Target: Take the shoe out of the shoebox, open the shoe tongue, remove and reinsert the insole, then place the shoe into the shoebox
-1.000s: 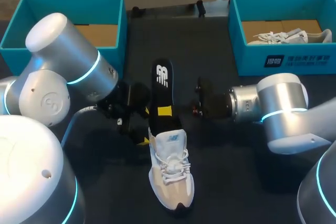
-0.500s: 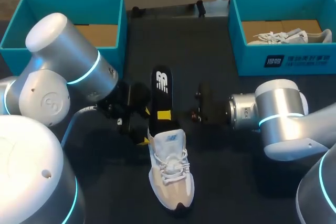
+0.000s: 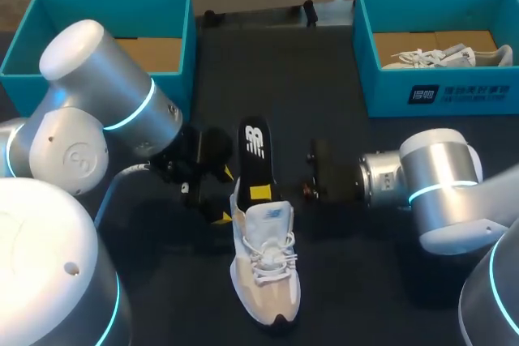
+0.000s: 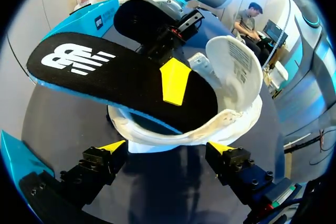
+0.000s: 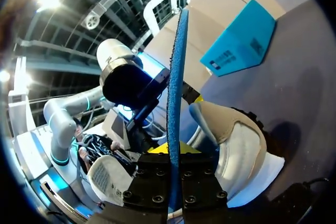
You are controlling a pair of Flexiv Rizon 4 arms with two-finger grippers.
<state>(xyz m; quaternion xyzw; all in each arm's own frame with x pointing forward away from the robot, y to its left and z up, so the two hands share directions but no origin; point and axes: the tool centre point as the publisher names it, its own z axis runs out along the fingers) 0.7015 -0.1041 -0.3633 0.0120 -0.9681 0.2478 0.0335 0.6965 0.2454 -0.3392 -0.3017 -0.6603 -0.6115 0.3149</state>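
Note:
A beige and white shoe [image 3: 264, 269] lies on the dark table, toe toward me. Its black insole [image 3: 255, 150] with a white logo slants up out of the shoe's opening. My right gripper [image 3: 261, 193] is shut on the insole just above the heel collar. In the right wrist view the insole [image 5: 176, 77] shows edge-on between the right gripper's [image 5: 176, 156] fingers, with the shoe [image 5: 236, 150] beside them. My left gripper [image 4: 168, 148] is open, both fingers to the left of the shoe, near its heel [image 4: 178, 136]. The tongue [image 4: 233, 66] is folded forward.
A teal shoebox [image 3: 97, 6] lined with cardboard stands at the back left. Another teal shoebox [image 3: 438, 93] at the back right holds a second light shoe [image 3: 442, 57]. The bulky left arm [image 3: 105, 111] covers the table's left side.
The right gripper has closed tighter on the insole and drawn it down toward the shoe. The right arm has shifted slightly toward the front. The left arm has stayed put.

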